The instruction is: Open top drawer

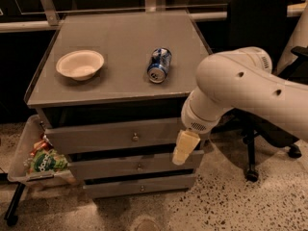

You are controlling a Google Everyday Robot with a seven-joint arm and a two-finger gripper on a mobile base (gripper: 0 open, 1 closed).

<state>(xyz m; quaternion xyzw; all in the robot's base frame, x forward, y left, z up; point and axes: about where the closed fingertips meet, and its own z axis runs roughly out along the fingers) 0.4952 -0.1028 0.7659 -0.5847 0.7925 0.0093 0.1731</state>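
Now gripper [185,148] below tabletop [125,42] front-right corner, right of top drawer [91,136] knob [135,137]; open or closed, cannot tell. Shift left, grip knob squarely, pull straight.

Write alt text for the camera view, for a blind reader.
The robot's gripper hangs before the closed top drawer, right of its knob. A white bowl and a toppled blue can sit on the cabinet top.

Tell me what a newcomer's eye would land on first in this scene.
The bulky white robot arm on the right dominates, its gripper hanging in front of the right end of the top drawer, right of the knob. Next come the white bowl and the blue can lying on its side, apart, on the grey cabinet top.
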